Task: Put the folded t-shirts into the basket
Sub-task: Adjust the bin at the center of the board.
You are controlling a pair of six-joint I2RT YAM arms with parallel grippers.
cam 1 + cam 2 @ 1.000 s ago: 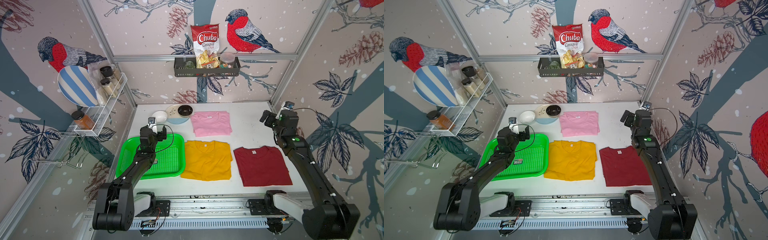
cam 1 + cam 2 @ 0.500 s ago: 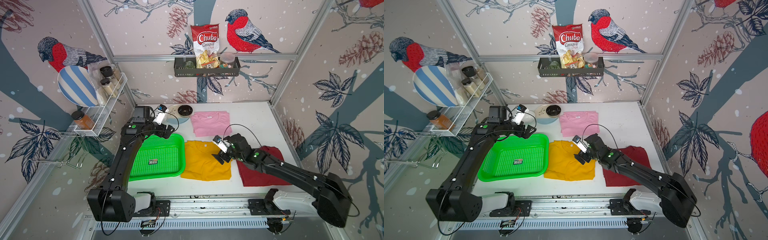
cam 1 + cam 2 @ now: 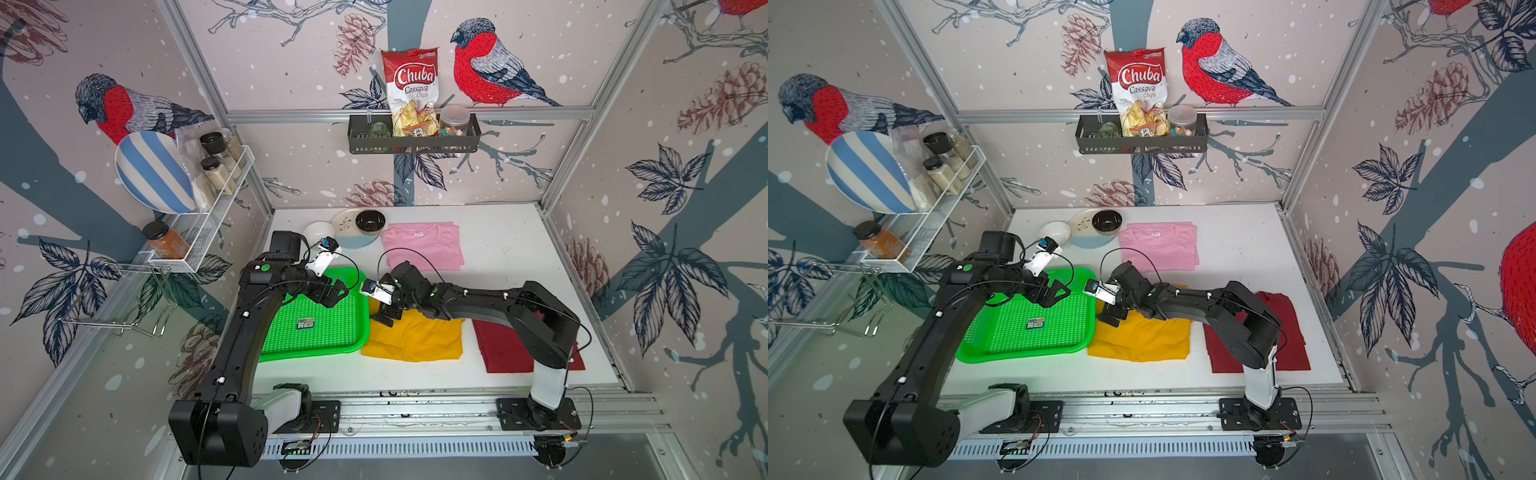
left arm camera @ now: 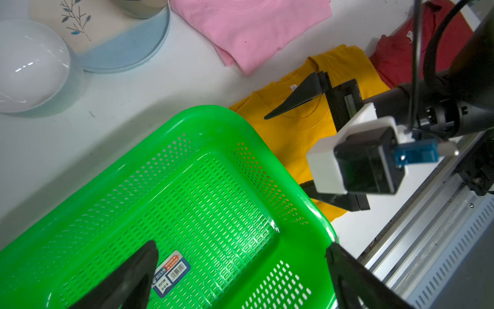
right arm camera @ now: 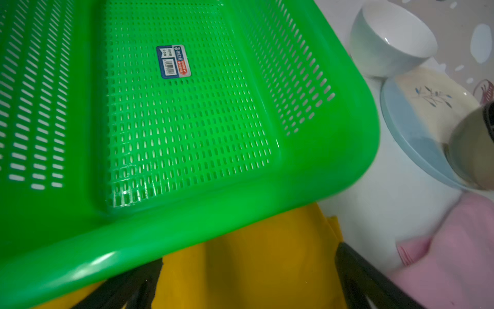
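**Basket** [image 3: 316,351] — bright green, perforated, on the left part of the white table [image 3: 498,249]. There is a label sticker [image 3: 306,323] on its floor.

**Yellow t-shirt** [image 3: 415,340]: folded, on the table just beside the basket's right rim, its collar end a little rumpled.

**Pink t-shirt** [image 3: 424,245]: folded flat, behind the yellow one.

**Dark red t-shirt** [image 3: 503,349]: folded, right of the yellow one, partly hidden by the right arm.

**Left gripper** [image 4: 240,247]: jaws spread wide with nothing between them, above the basket's far right corner.

**Right gripper** [image 5: 248,256] — jaws spread wide, low over the yellow shirt's collar end next to the basket rim, gripping nothing. Whether the tips touch the cloth cannot be told.

**Crockery:** a white bowl [image 3: 319,230] and a plate [image 3: 351,241] carrying a dark bowl [image 3: 370,220], behind the basket.
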